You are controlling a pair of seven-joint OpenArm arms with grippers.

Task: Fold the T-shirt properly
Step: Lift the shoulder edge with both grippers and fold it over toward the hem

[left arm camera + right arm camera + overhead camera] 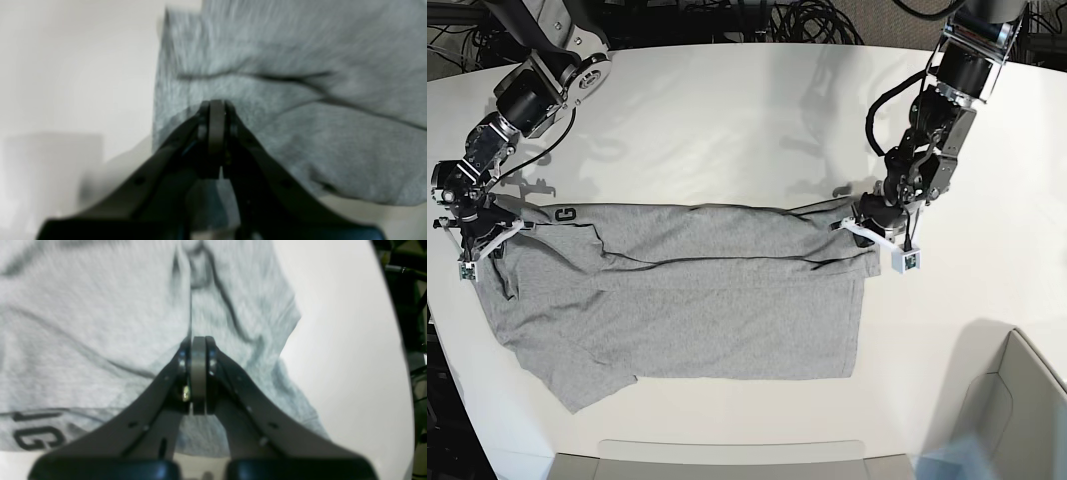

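The heather-grey short-sleeved cotton T-shirt (697, 300) lies spread across the near half of the white round-edged desk (727, 120), its far edge doubled over into a long band. At that band's two ends sit the tools. The right tool (479, 228) is pinched tight on the cloth near some black block lettering (36, 436). The left tool (867, 225) is likewise closed, apparently gripping the fabric edge, though its wrist view is blurred.
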